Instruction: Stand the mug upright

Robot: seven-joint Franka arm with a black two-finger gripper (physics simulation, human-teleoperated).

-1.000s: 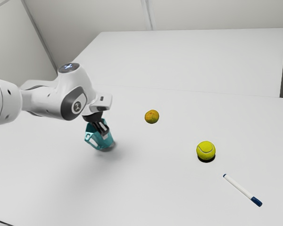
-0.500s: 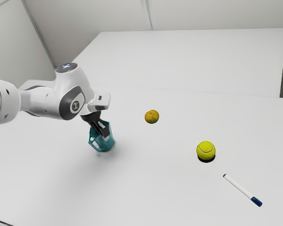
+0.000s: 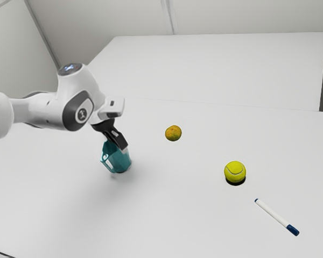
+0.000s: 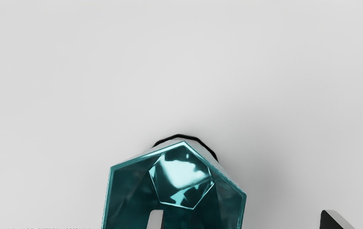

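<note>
My gripper tilts downward, fingers spread apart.

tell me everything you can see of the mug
The mug is teal and glossy, like glass or glazed ceramic, with faceted walls and an angular rim. Its mouth faces up toward the open gripper, and the inside shows bright reflections on an angular floor. It sits on the table, roughly upright, though a slight lean can't be ruled out. One finger overlaps the mouth, the other is outside the rim; contact is unclear.
</note>
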